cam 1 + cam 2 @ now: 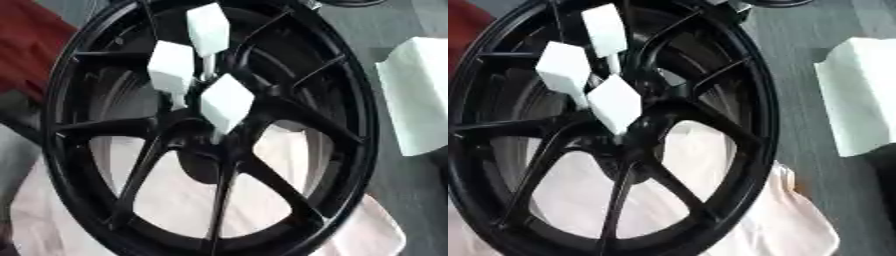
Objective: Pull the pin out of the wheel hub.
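Looking at a black wheel hub (pixel 210 145) lying on pale cloth (pixel 789 225) w/ three white block-headed pins (pixel 226 102) standing at centre; neither hand's showing, so can't tell their state. Pins prob. light, stiff; you're gripping the near block's flat sides.

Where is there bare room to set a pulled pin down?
Free: the grey strip between the black spoked wheel and the white block, and the pale cloth beside the rim. Crowded: the hub, around three white-headed pins.

A grey surface (pixel 394 22) carries a pale cloth (pixel 789 225) and a white block (pixel 420 95).
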Action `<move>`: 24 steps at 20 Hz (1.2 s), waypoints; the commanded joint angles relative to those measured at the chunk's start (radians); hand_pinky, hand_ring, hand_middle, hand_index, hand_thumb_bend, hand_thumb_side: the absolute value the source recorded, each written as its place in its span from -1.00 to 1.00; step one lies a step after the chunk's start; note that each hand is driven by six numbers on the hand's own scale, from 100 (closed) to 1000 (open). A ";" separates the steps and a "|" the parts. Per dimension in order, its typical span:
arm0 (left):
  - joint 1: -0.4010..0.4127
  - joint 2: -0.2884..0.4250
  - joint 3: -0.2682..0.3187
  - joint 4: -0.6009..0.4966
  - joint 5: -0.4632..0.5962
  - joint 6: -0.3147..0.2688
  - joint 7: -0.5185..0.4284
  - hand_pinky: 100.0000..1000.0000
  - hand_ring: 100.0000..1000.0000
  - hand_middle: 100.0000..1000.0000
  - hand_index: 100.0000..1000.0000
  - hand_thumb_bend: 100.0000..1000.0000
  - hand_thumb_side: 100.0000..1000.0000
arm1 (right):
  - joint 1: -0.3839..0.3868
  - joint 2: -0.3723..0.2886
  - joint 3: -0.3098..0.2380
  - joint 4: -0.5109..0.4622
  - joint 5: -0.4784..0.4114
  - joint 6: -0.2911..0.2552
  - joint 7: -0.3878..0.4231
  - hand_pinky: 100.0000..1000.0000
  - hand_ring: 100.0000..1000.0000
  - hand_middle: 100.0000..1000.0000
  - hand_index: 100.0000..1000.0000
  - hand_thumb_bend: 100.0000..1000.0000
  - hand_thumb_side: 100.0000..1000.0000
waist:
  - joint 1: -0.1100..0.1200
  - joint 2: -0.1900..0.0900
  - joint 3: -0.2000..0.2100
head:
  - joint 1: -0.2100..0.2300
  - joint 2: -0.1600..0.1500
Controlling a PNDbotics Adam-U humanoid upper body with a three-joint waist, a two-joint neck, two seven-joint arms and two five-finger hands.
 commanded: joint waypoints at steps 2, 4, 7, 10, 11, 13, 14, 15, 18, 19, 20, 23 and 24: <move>0.001 0.034 0.021 -0.009 -0.006 -0.004 0.011 0.74 0.46 0.34 0.81 -0.82 0.93 | 0.110 0.057 -0.116 0.027 0.074 -0.018 -0.098 0.40 0.14 -0.66 -0.56 -1.00 -1.00 | 0.008 -0.037 -0.010 | 0.017 -0.002; 0.003 0.031 0.023 -0.008 -0.006 -0.005 0.014 0.74 0.46 0.34 0.81 -0.82 0.93 | 0.178 0.109 -0.146 0.017 0.120 -0.010 -0.132 0.41 0.16 -0.62 -0.51 -1.00 -1.00 | 0.014 -0.038 -0.015 | 0.019 -0.004; 0.004 0.026 0.023 -0.008 -0.005 -0.005 0.015 0.74 0.46 0.34 0.81 -0.82 0.93 | 0.258 0.182 -0.169 -0.007 0.205 0.026 -0.155 0.47 0.26 -0.38 -0.24 -1.00 -1.00 | 0.022 -0.040 -0.020 | 0.021 -0.007; 0.005 0.021 0.024 -0.008 -0.005 -0.005 0.015 0.74 0.46 0.34 0.81 -0.82 0.93 | 0.321 0.248 -0.174 -0.033 0.311 0.094 -0.147 0.53 0.42 -0.08 0.07 -1.00 -1.00 | 0.028 -0.043 -0.023 | 0.021 -0.009; 0.006 0.020 0.024 -0.008 -0.004 -0.005 0.015 0.74 0.46 0.34 0.81 -0.82 0.93 | 0.336 0.269 -0.174 -0.041 0.342 0.116 -0.139 0.57 0.48 0.05 0.19 -1.00 -1.00 | 0.030 -0.043 -0.024 | 0.021 -0.009; 0.008 0.017 0.024 -0.007 -0.003 -0.006 0.016 0.74 0.46 0.34 0.81 -0.82 0.93 | 0.359 0.308 -0.172 -0.059 0.383 0.145 -0.110 0.64 0.64 0.35 0.42 -0.94 -1.00 | 0.034 -0.044 -0.027 | 0.020 -0.009; 0.008 0.016 0.024 -0.007 -0.003 -0.006 0.016 0.74 0.46 0.34 0.81 -0.82 0.93 | 0.368 0.324 -0.172 -0.068 0.396 0.153 -0.089 0.68 0.71 0.47 0.51 -0.92 -1.00 | 0.036 -0.045 -0.029 | 0.020 -0.009; 0.008 0.015 0.024 -0.007 -0.003 -0.006 0.016 0.74 0.46 0.34 0.81 -0.82 0.93 | 0.375 0.337 -0.173 -0.077 0.409 0.159 -0.069 0.70 0.75 0.53 0.56 -0.96 -1.00 | 0.038 -0.045 -0.031 | 0.020 -0.009; 0.008 0.014 0.023 -0.007 -0.003 -0.006 0.015 0.74 0.46 0.34 0.81 -0.82 0.93 | 0.384 0.361 -0.183 -0.092 0.424 0.161 -0.035 0.73 0.81 0.60 0.62 -1.00 -1.00 | 0.042 -0.047 -0.035 | 0.019 -0.008; 0.008 0.014 0.024 -0.007 -0.003 -0.007 0.015 0.74 0.46 0.34 0.81 -0.82 0.93 | 0.386 0.366 -0.187 -0.095 0.422 0.157 -0.032 0.73 0.81 0.60 0.62 -1.00 -1.00 | 0.043 -0.047 -0.036 | 0.018 -0.008; 0.009 0.014 0.024 -0.007 -0.003 -0.007 0.015 0.74 0.46 0.34 0.81 -0.82 0.93 | 0.387 0.369 -0.190 -0.097 0.418 0.153 -0.032 0.73 0.81 0.60 0.62 -1.00 -1.00 | 0.044 -0.047 -0.037 | 0.018 -0.007; 0.009 0.014 0.024 -0.007 -0.003 -0.008 0.015 0.74 0.46 0.35 0.81 -0.82 0.93 | 0.385 0.372 -0.195 -0.100 0.401 0.140 -0.042 0.72 0.79 0.58 0.60 -1.00 -1.00 | 0.045 -0.048 -0.039 | 0.017 -0.005; 0.009 0.014 0.024 -0.007 -0.003 -0.008 0.015 0.74 0.46 0.35 0.81 -0.82 0.93 | 0.383 0.372 -0.196 -0.103 0.393 0.134 -0.048 0.72 0.78 0.57 0.60 -1.00 -1.00 | 0.046 -0.048 -0.039 | 0.016 -0.005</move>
